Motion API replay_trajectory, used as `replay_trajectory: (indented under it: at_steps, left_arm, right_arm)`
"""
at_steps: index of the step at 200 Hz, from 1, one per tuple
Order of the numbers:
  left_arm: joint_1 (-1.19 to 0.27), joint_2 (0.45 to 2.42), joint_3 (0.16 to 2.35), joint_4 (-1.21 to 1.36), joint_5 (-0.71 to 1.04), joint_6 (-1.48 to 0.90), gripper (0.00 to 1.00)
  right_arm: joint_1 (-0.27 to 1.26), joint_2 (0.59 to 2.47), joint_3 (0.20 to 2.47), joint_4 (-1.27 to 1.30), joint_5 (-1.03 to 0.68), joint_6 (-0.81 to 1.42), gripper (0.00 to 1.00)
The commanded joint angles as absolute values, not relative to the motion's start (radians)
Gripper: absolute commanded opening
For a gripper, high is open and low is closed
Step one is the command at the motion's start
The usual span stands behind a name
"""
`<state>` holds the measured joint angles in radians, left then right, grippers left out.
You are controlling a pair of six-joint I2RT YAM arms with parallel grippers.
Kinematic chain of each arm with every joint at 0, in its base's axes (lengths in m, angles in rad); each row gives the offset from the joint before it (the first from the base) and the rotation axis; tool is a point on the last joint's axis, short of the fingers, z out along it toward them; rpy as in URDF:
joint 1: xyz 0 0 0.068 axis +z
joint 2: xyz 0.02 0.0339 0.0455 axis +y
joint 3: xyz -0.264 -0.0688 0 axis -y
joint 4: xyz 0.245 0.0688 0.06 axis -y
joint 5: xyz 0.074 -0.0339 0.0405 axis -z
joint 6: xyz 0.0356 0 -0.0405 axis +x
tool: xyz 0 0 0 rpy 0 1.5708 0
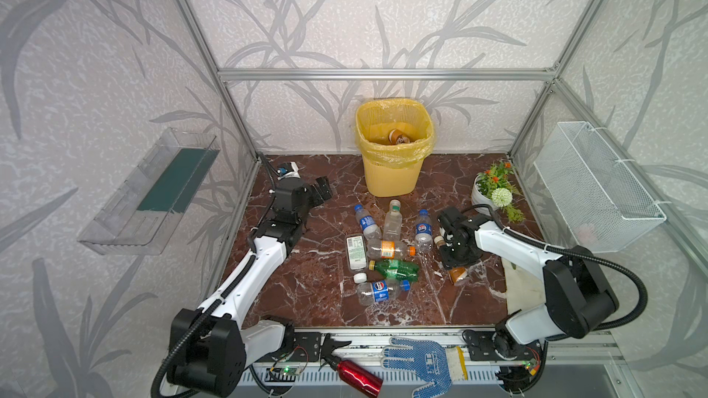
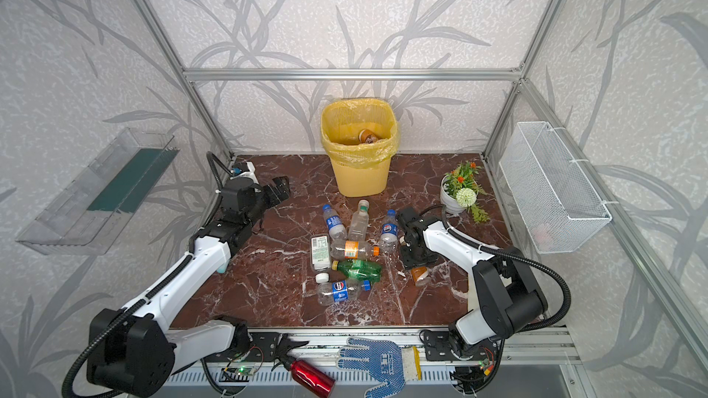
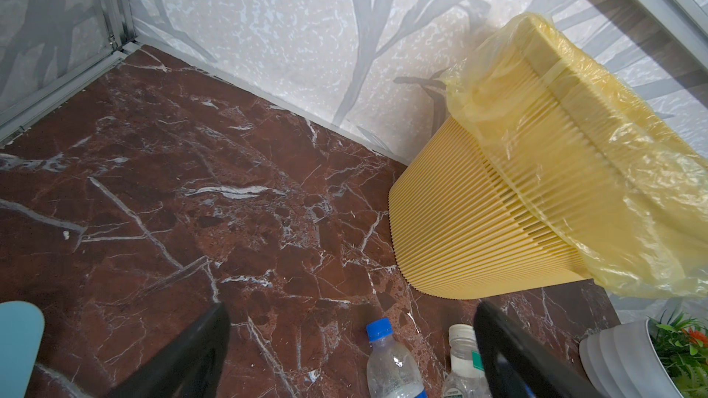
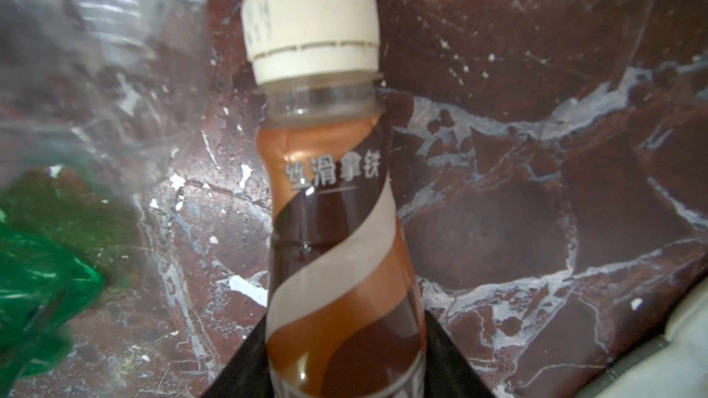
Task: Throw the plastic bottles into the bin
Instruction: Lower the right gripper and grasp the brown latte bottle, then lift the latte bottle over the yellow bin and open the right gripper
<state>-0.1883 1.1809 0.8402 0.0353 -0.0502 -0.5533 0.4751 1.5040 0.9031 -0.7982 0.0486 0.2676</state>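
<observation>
The yellow bin stands against the back wall and has one brown bottle inside it. Several plastic bottles lie in a cluster in front of it, among them a green one and an orange-labelled one. My right gripper is down at the cluster's right side, shut on a brown-labelled bottle with a cream cap that lies on the floor. Both jaws press its sides. My left gripper hangs open and holds nothing, left of the bin, with a blue-capped bottle below it.
A white pot of artificial flowers stands right of the bin, close behind my right arm. A white wire basket hangs on the right wall and a clear tray on the left. A red metal bottle and a blue glove lie on the front rail.
</observation>
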Motion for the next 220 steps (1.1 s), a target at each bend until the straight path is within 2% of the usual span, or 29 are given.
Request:
replay_trajectory:
  at_steps: [1, 48, 69, 92, 124, 142, 156, 172, 186, 194, 205, 220]
  left_arm:
    - [-0.179, 1.177, 0.828, 0.034, -0.064, -0.555, 0.99]
    - [-0.167, 1.214, 0.818, 0.025, -0.056, -0.554, 0.99]
    - [-0.163, 1.222, 0.808, 0.035, -0.056, -0.552, 0.99]
    - [-0.161, 1.237, 0.813, 0.034, -0.049, -0.541, 0.99]
    - [-0.16, 1.247, 0.819, 0.032, -0.029, -0.543, 0.99]
    - [-0.16, 1.248, 0.816, 0.036, -0.019, -0.55, 0.99]
    - [-0.16, 1.25, 0.813, 0.036, -0.01, -0.558, 0.99]
    - [-0.161, 1.256, 0.82, 0.032, 0.017, -0.556, 0.99]
    - [-0.164, 1.253, 0.841, -0.006, 0.046, -0.533, 0.99]
    - [-0.168, 1.247, 0.853, -0.028, 0.047, -0.513, 0.99]
    - [-0.175, 1.235, 0.856, -0.047, 0.033, -0.484, 0.99]
    - [-0.182, 1.221, 0.857, -0.065, 0.016, -0.448, 0.99]
  right_arm:
    - [0.477, 1.404, 0.983, -0.785, 0.073, 0.242, 0.39]
    - [0.444, 1.084, 1.225, -0.502, 0.181, 0.037, 0.39]
    - [0.438, 1.028, 1.384, -0.403, 0.23, -0.047, 0.4]
    - [0.437, 1.002, 1.456, -0.253, 0.239, -0.081, 0.4]
    - [0.437, 1.084, 1.473, -0.043, 0.201, -0.038, 0.4]
    - [0.431, 1.232, 1.54, 0.004, 0.131, 0.033, 0.42]
    - [0.426, 1.4, 1.655, -0.055, 0.023, 0.094, 0.43]
    - [0.43, 1.62, 1.876, -0.247, -0.094, 0.106, 0.51]
    - [0.431, 1.731, 2.024, -0.362, -0.059, 0.098, 0.74]
    - [0.429, 1.726, 2.011, -0.317, -0.015, 0.104, 0.84]
    - [0.423, 1.663, 1.925, -0.197, 0.022, 0.11, 0.93]
    - [0.414, 1.6, 1.859, -0.127, 0.043, 0.114, 0.95]
